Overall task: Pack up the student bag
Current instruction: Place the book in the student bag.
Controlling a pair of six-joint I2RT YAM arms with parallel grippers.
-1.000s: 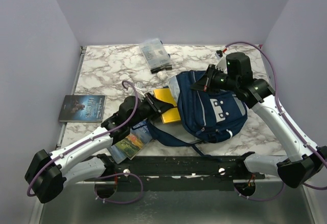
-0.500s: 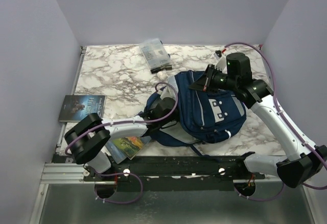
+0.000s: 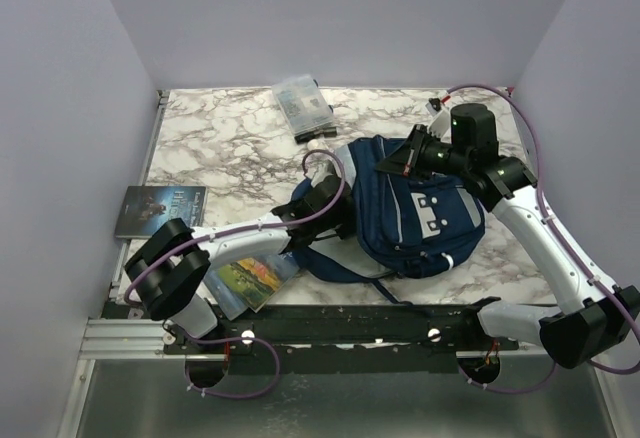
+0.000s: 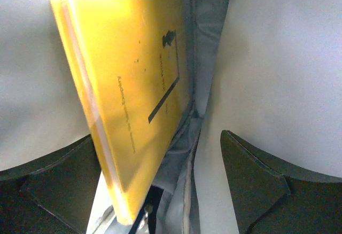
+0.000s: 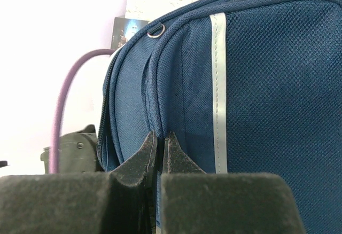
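The navy student bag (image 3: 425, 220) lies at the table's middle right, its mouth facing left. My left gripper (image 4: 157, 138) is inside that mouth, hidden in the top view behind its wrist (image 3: 322, 203). Its jaws stand open, one on each side of a yellow book (image 4: 128, 84). The book leans against the pale grey lining (image 4: 272, 57) and no finger presses it. My right gripper (image 5: 160, 135) is shut on a fold of blue fabric by the bag's (image 5: 267, 84) zip edge, at the bag's top rim (image 3: 395, 163).
A dark-covered book (image 3: 160, 210) lies at the left edge. A colourful book (image 3: 255, 280) sits near the front, under the left arm. A clear plastic pouch (image 3: 303, 106) rests at the back. A purple cable (image 5: 63, 111) arcs beside the bag.
My left arm swung right and carried the yellow book into the bag's mouth, then its jaws opened off the book. The right gripper kept its hold on the bag's rim.
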